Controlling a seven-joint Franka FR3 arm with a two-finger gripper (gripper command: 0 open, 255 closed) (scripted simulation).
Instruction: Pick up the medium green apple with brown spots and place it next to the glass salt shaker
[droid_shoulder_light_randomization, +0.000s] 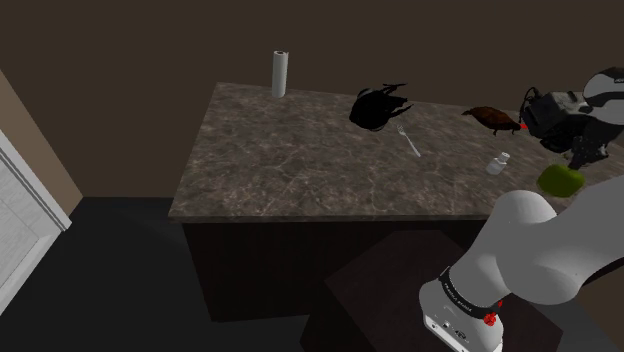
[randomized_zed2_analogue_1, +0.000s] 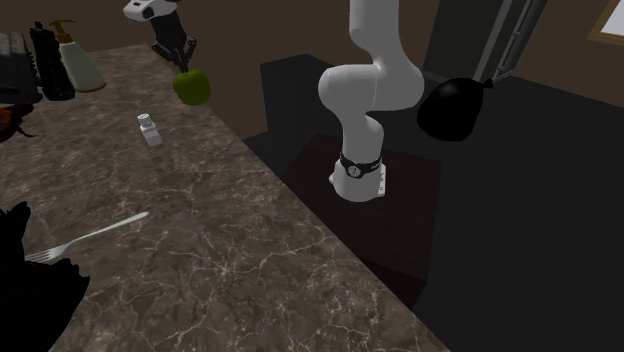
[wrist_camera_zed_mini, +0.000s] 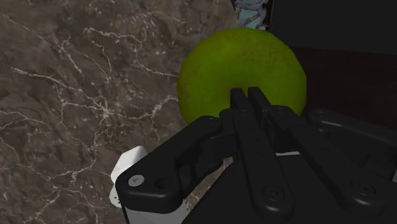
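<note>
Pincer (wrist_camera_zed_mini: 247, 97) by apple (wrist_camera_zed_mini: 216, 70), salt shaker (randomized_zed2_analogue_1: 149, 129) near

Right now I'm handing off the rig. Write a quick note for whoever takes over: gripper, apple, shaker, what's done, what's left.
Gripper: the fingers meet in the wrist view, clasping nothing, just above the green apple.
Apple: near the marble counter edge, apart from the salt shaker. It is resting, not lifted.
Done: the gripper is at the apple, with no grasp.
Left: open, grasp the apple, set it beside the shaker.
</note>
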